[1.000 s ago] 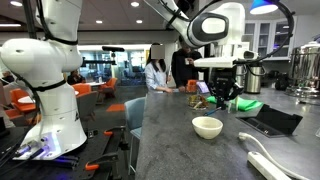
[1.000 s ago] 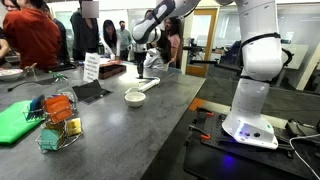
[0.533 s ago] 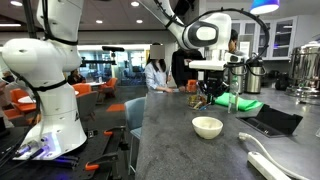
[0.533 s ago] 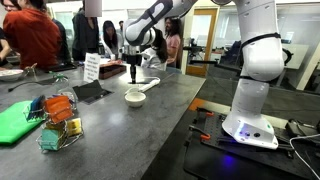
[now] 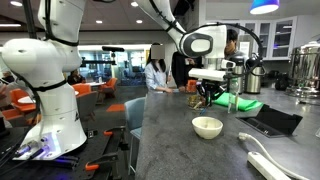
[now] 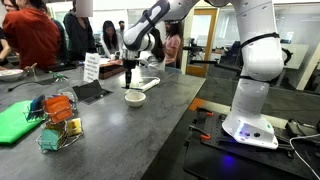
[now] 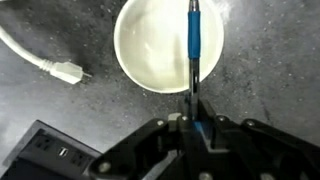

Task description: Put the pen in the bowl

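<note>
My gripper [image 7: 190,112] is shut on the blue pen [image 7: 194,42], which sticks out from the jaws over the right side of the cream-white bowl [image 7: 150,48] in the wrist view. In both exterior views the gripper [image 5: 207,97] [image 6: 130,78] hangs a short way above the bowl [image 5: 207,126] [image 6: 134,97] on the dark grey counter. The pen [image 6: 130,82] is held nearly level over the bowl.
A white power strip [image 5: 278,163] with its cord and plug [image 7: 66,72] lies beside the bowl. A black power outlet box [image 5: 268,121] [image 7: 40,152], green cloths [image 5: 243,104] [image 6: 12,122], a wire basket [image 6: 58,120] and steel urns [image 5: 305,68] stand on the counter. People stand behind.
The gripper has moved sideways with the pen and lowered until it hangs over the bowl. The bowl has not moved.
</note>
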`<act>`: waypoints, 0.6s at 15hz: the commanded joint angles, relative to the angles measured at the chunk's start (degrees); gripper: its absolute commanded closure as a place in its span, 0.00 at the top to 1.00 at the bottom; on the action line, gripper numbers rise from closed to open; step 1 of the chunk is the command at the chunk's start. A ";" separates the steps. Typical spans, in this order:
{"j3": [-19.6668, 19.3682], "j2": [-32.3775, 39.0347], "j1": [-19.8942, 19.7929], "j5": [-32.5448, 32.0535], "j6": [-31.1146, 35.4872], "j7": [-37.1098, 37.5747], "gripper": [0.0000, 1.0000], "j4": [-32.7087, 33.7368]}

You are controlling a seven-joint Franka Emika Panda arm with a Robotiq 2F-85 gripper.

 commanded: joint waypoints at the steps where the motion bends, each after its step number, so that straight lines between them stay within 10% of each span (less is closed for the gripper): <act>1: 1.70 0.99 -2.30 4.01 2.65 -5.16 0.04 -0.51; 9: 2.83 3.49 -5.11 9.79 4.20 -12.15 0.04 0.63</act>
